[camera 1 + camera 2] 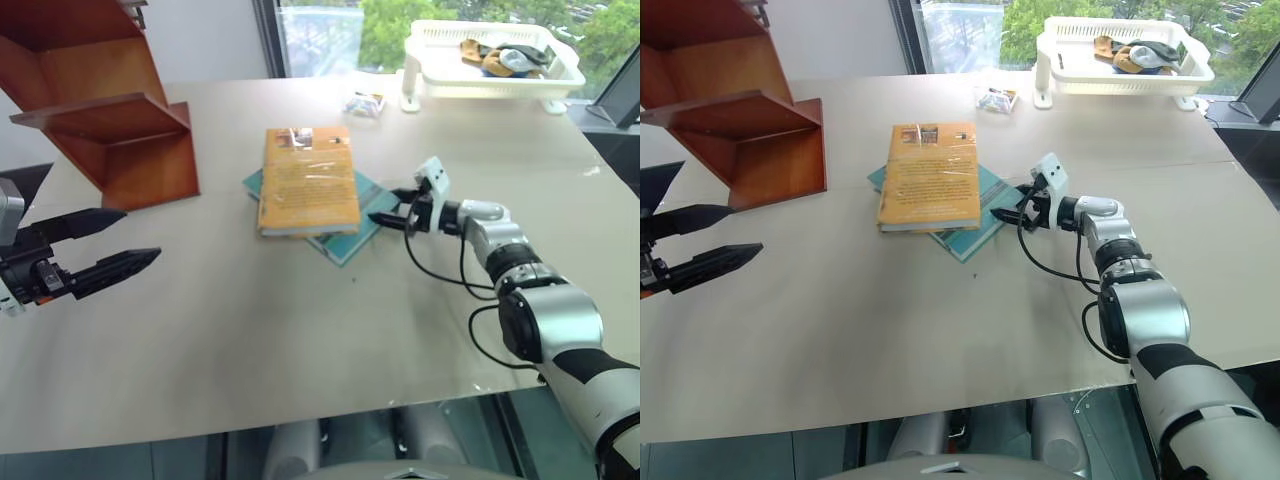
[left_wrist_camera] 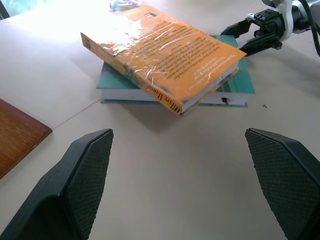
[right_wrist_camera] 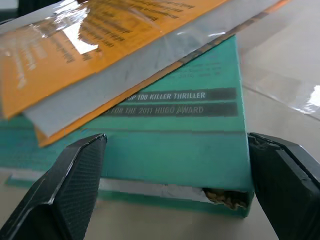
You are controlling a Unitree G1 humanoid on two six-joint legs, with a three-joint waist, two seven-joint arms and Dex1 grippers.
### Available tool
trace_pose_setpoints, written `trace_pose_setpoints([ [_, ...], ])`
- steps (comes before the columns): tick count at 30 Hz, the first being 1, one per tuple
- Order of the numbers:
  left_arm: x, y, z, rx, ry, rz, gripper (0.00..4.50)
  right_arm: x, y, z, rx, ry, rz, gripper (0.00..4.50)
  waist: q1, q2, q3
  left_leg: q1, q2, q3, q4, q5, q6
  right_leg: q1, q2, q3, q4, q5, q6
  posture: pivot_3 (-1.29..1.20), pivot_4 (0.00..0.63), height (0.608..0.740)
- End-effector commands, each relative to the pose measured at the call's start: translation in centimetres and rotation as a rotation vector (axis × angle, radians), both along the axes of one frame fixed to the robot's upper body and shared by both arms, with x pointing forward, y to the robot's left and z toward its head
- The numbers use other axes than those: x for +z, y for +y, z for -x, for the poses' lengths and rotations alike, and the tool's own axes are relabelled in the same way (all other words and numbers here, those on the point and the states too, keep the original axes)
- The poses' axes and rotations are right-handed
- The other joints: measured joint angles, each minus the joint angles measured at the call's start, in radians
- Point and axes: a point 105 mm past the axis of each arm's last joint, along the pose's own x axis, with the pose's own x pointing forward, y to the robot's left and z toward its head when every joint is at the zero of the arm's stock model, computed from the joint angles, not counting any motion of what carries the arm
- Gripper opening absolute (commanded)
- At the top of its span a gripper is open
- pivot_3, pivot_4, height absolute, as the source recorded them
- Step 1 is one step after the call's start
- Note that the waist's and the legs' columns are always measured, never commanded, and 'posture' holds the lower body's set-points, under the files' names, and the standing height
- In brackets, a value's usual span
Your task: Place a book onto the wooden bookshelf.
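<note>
The book (image 1: 308, 180) lay flat, cover up, on top of a teal-green book (image 1: 345, 235) near the middle of the table (image 1: 250, 340). Its long axis ran away from the robot, toward the window; the row of small pictures sat at its far end, and its near short edge faced the robot. The teal-green book was skewed under it, one corner jutting out to the right and toward the robot. The wooden bookshelf (image 1: 110, 120) stood at the far left of the table, well apart from the books.

The right gripper (image 1: 392, 207) pointed left at the jutting corner of the teal-green book, its two fingers spread and holding nothing, the tips just beside the books' right edge. The left gripper (image 1: 125, 240) hovered over the table's left side, near the bookshelf base, fingers wide apart and empty.

The left wrist view gave what the head views did not: the book's (image 2: 165, 55) yellow spine with dark lettering, its overhang past the teal-green book's edge, and the right gripper beyond them. The right wrist view showed the teal cover's grey text bands, a torn lower corner, and the book's pages resting on it. The head views showed a white basket rack (image 1: 495, 65) at the far right and a small wrapper (image 1: 365, 103) near it
</note>
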Motion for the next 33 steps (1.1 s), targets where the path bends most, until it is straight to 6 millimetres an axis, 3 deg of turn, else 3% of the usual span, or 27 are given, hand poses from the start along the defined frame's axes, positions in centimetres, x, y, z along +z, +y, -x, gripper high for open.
trace_pose_setpoints([
  [1,0.9,-0.1,0.3,0.003,-0.047,-0.024,4.44,-0.9,0.3,1.1,0.096,-0.014,0.058,4.50,-0.002,0.000,0.000,0.000,0.000,0.000,0.000,0.000,0.000,0.000,0.000,0.000,0.000,0.000,0.000,0.00,0.150,0.740],
  [11,0.5,-0.2,-0.5,-0.005,-0.040,-0.032,4.44,-1.8,0.2,3.4,0.284,-0.038,0.095,4.50,0.000,0.000,0.000,0.001,0.000,0.000,0.000,0.000,0.000,0.000,0.000,0.000,0.000,0.000,0.000,0.00,0.150,0.740],
  [15,0.4,-0.2,-0.7,-0.008,-0.038,-0.032,4.44,-2.3,0.2,5.4,0.415,-0.071,0.117,4.50,0.001,-0.001,0.000,0.001,0.000,0.000,0.000,0.000,-0.001,0.000,0.000,0.000,0.000,0.000,0.000,0.00,0.150,0.740],
  [18,0.2,-0.2,-0.8,-0.012,-0.034,-0.033,4.44,-1.7,0.3,6.1,0.433,-0.107,0.103,4.50,0.001,-0.001,0.000,0.001,0.000,0.000,0.000,0.000,-0.001,0.000,0.000,0.000,0.000,0.000,0.000,0.00,0.150,0.740],
  [21,0.2,-0.3,-1.0,-0.016,-0.034,-0.034,4.44,-0.8,-0.1,5.5,0.364,-0.129,0.087,4.50,0.001,0.000,0.000,0.001,0.000,0.000,0.000,0.000,-0.001,0.000,0.000,0.000,0.001,0.000,0.000,0.00,0.150,0.740],
  [27,0.1,-0.3,-1.3,-0.025,-0.036,-0.039,4.44,2.6,-1.5,2.1,0.110,-0.111,-0.045,4.50,0.003,0.000,0.000,0.001,0.000,0.000,0.000,0.001,-0.001,0.000,0.000,0.000,0.001,0.000,0.000,0.00,0.150,0.740],
  [33,-0.2,-0.3,-1.3,-0.029,-0.030,-0.041,4.44,4.3,0.8,1.6,0.089,-0.055,-0.106,4.50,0.002,0.000,0.000,0.000,0.000,0.000,-0.001,0.001,-0.001,0.000,0.000,0.000,0.000,0.000,0.000,0.00,0.150,0.740],
])
